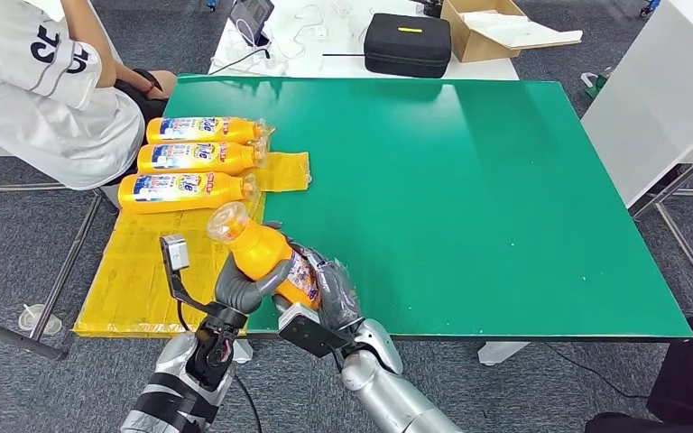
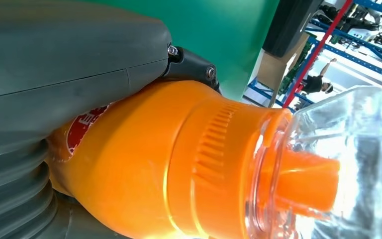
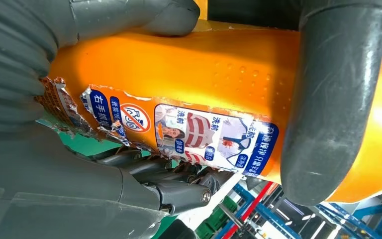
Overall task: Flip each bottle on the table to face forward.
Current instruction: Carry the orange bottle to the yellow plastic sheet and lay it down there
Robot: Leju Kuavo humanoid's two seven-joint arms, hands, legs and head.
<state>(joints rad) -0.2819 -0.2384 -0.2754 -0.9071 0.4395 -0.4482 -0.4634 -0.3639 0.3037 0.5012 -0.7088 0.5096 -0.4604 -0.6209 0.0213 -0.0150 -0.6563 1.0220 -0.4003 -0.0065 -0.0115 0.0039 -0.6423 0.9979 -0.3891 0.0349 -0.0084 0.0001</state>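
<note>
While both hands grip it, an orange bottle point(image 1: 266, 255) is held above the near left part of the green table point(image 1: 505, 198), tilted, its clear cap point(image 1: 226, 221) pointing up and away. Left hand point(image 1: 244, 287) wraps the neck end; right hand point(image 1: 325, 293) clasps the lower body over a torn label point(image 3: 199, 134). Three more bottles point(image 1: 189, 158) lie side by side on yellow sheets point(image 1: 144, 271) at the left edge, labels up. Seated person point(image 1: 45, 81) beyond them.
</note>
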